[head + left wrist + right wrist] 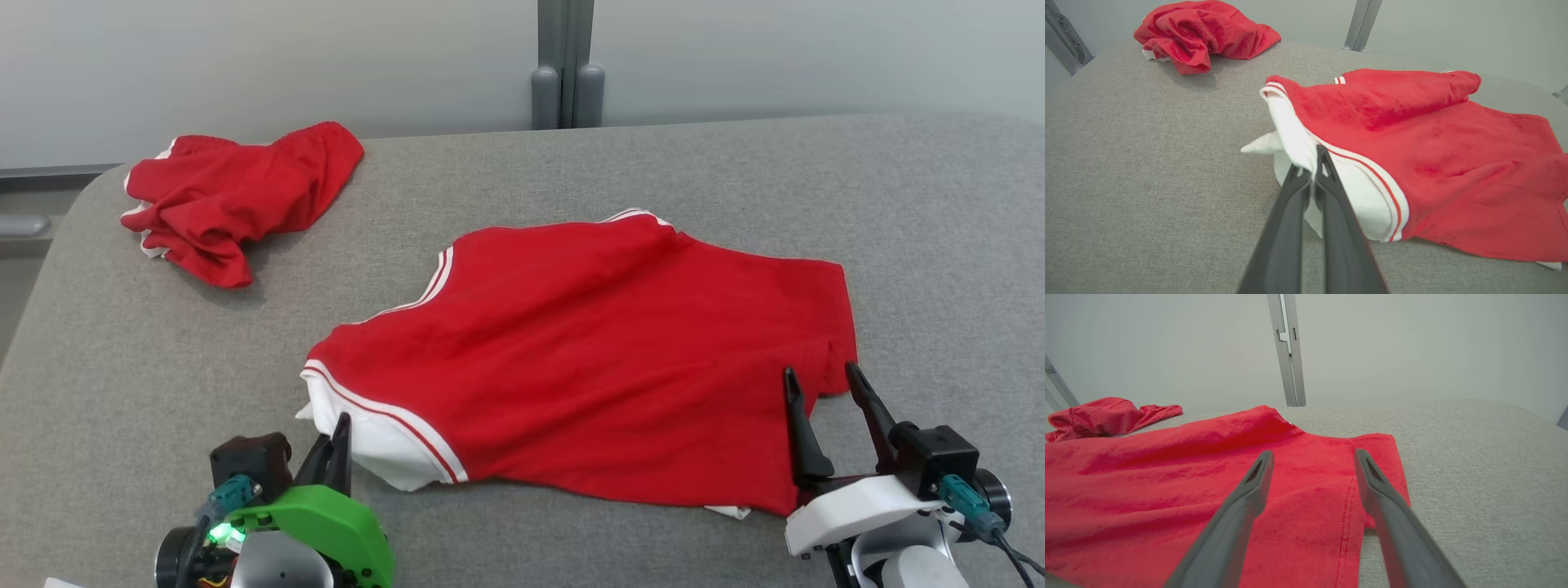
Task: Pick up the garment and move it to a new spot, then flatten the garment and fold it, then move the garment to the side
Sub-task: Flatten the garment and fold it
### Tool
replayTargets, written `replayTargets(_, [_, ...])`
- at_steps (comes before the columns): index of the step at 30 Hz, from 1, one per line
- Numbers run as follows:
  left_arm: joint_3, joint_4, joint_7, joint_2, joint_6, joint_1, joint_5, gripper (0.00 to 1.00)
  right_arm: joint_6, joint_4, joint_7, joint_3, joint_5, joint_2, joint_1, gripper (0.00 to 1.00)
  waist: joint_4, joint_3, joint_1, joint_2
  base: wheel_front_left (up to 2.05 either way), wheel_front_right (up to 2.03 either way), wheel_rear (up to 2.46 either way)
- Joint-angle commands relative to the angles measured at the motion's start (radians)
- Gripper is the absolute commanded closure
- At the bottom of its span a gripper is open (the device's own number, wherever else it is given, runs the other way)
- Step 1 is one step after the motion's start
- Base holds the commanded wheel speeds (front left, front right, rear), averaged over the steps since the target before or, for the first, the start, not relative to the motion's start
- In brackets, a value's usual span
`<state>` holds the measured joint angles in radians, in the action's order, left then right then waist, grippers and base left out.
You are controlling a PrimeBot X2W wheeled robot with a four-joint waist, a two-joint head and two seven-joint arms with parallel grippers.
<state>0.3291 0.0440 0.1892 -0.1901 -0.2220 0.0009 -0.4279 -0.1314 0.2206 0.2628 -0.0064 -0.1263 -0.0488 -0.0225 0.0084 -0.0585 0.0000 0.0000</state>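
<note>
The garment (604, 359) is red with white striped trim and a white lining, and it lies spread in the middle of the grey padded table (653, 163). My left gripper (339, 433) is at its near left corner, shut on the white edge of the garment (1372, 134). In the left wrist view the cloth is pinched between the left gripper's (1312, 163) tips. My right gripper (820, 376) stands open just over the near right corner, above the stitched hem of the garment (1208, 477). The open right gripper (1314, 455) has nothing between its fingers.
A second red piece of clothing (237, 192) lies crumpled at the table's far left corner, also visible as a heap (1204, 30) in the left wrist view. A grey post (566, 65) stands behind the table's far edge. Bare table stretches to the right.
</note>
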Motion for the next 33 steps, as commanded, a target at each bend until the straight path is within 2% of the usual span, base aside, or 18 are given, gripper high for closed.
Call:
replayTargets(1, [-0.01, -0.025, -0.004, -0.004, -0.013, 0.005, 0.009, 1.0, 0.001, 0.003, 0.003, 0.005, 0.001, -0.003, -0.007, 0.0, -0.012, -0.01, 0.0, 0.0, 0.0, 0.0, 0.0])
replayTargets(2, [-0.015, -0.046, 0.0, 0.006, -0.018, 0.005, -0.004, 0.96, 0.001, 0.005, 0.003, 0.006, 0.002, -0.003, -0.009, 0.0, -0.015, -0.011, 0.0, 0.0, 0.0, 0.0, 0.0])
replayTargets(4, [-0.022, -0.088, -0.013, 0.007, -0.019, -0.012, -0.005, 0.77, 0.001, 0.008, 0.003, 0.009, 0.006, -0.003, -0.012, 0.0, -0.025, -0.011, 0.0, 0.0, 0.0, 0.0, 0.0])
replayTargets(5, [-0.032, -0.122, -0.031, 0.016, -0.018, -0.031, -0.015, 0.32, 0.001, 0.01, 0.003, 0.007, 0.006, -0.003, -0.013, 0.0, -0.031, -0.011, 0.0, 0.0, 0.0, 0.0, 0.0])
replayTargets(6, [-0.036, -0.145, -0.044, 0.02, -0.015, -0.041, -0.02, 0.0, 0.001, 0.011, 0.003, 0.007, 0.007, -0.003, -0.014, 0.0, -0.035, -0.011, 0.0, 0.0, 0.0, 0.0, 0.0])
replayTargets(13, [-0.052, -0.287, -0.172, 0.04, 0.013, -0.135, -0.011, 0.0, 0.001, 0.015, 0.003, -0.011, 0.022, -0.003, 0.004, 0.0, -0.059, 0.006, 0.0, 0.0, 0.0, 0.0, 0.0])
replayTargets(21, [-0.033, -0.307, -0.267, 0.043, 0.046, -0.14, 0.004, 0.0, 0.001, 0.039, 0.003, -0.052, 0.056, -0.002, 0.019, 0.0, -0.048, 0.035, 0.0, 0.0, 0.0, 0.0, 0.0])
replayTargets(27, [-0.003, -0.282, -0.313, 0.065, 0.057, -0.089, 0.004, 0.0, 0.001, 0.159, -0.008, -0.079, 0.124, -0.002, -0.042, 0.0, 0.001, 0.037, 0.0, 0.0, 0.0, 0.0, 0.0])
replayTargets(33, [0.031, -0.263, -0.34, 0.086, 0.061, -0.069, 0.006, 0.0, 0.001, 0.297, -0.091, -0.138, 0.196, -0.003, -0.162, 0.0, 0.059, 0.002, 0.0, 0.0, 0.0, 0.0, 0.0])
